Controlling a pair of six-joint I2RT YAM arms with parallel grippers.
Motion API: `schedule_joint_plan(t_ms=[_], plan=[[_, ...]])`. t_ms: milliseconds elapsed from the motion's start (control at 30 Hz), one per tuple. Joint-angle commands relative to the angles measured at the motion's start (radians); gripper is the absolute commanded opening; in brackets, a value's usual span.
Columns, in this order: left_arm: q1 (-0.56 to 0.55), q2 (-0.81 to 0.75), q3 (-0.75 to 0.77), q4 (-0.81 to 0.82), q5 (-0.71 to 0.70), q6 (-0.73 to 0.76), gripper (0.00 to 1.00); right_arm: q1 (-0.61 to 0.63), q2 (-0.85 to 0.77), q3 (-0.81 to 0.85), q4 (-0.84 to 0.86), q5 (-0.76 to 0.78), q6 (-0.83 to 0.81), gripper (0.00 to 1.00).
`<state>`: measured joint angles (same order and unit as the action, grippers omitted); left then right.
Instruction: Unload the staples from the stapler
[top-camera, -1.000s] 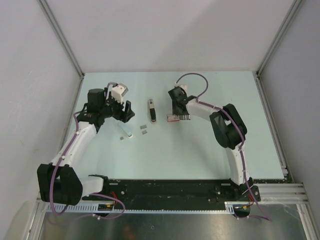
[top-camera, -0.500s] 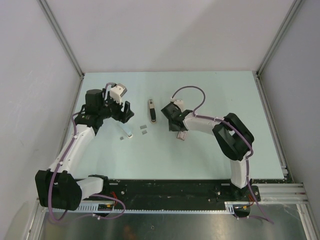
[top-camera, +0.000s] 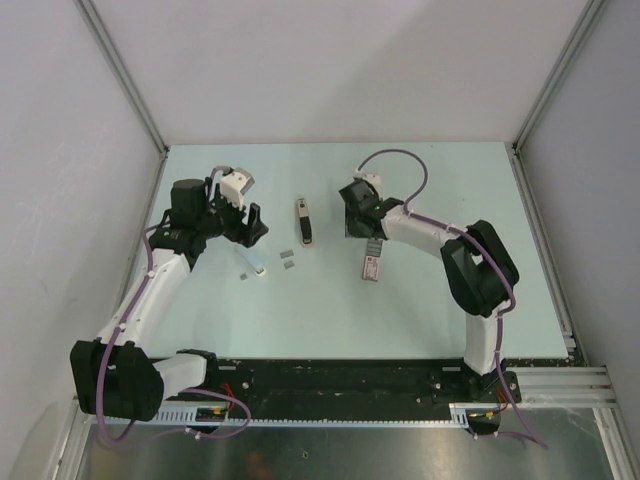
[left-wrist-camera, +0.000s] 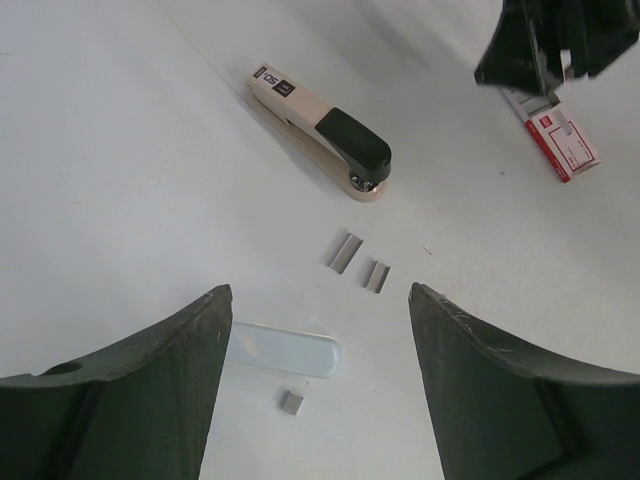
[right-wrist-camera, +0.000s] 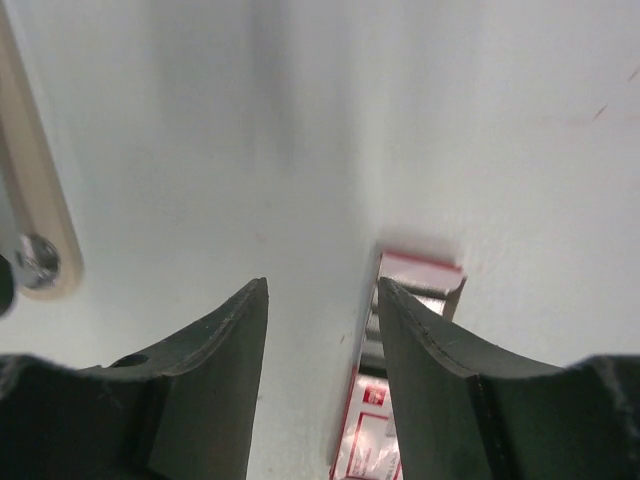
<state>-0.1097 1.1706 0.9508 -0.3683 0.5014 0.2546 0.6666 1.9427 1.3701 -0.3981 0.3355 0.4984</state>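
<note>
Stapler (top-camera: 304, 221) lies flat mid-table, 3 staples (left-wrist-camera: 345, 252) loose near it. Both pincers are empty: left gripper (left-wrist-camera: 318, 300) gapes wide, right gripper (right-wrist-camera: 322, 300) stands part open beside the packet (top-camera: 371, 266). Best to straddle the stapler squarely across its slim sides.

I read the stapler (left-wrist-camera: 320, 135) as smooth cream plastic with a glossy black cap and a bright metal rivet; the staples (left-wrist-camera: 345, 252) as dull grey metal; the packet (left-wrist-camera: 560, 145) as printed red-and-white card; the table (left-wrist-camera: 120, 180) as matt, pale and smooth.
</note>
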Motion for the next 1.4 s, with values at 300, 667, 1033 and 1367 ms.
schedule_joint_plan(t_ms=[300,667,1033,1367], plan=[[0.008,-0.005,0.023,-0.008,0.017,0.015,0.77,-0.094,0.143,0.212,-0.043,0.046,-0.134,0.52],[0.008,0.009,0.029,-0.009,0.029,0.017,0.77,-0.136,0.163,0.146,-0.056,0.03,-0.116,0.43],[0.008,-0.003,0.021,-0.009,0.029,0.021,0.77,-0.145,0.14,0.071,-0.046,-0.024,-0.09,0.41],[0.007,-0.01,0.014,-0.008,0.04,0.021,0.77,-0.144,0.038,-0.092,-0.06,-0.014,0.008,0.38]])
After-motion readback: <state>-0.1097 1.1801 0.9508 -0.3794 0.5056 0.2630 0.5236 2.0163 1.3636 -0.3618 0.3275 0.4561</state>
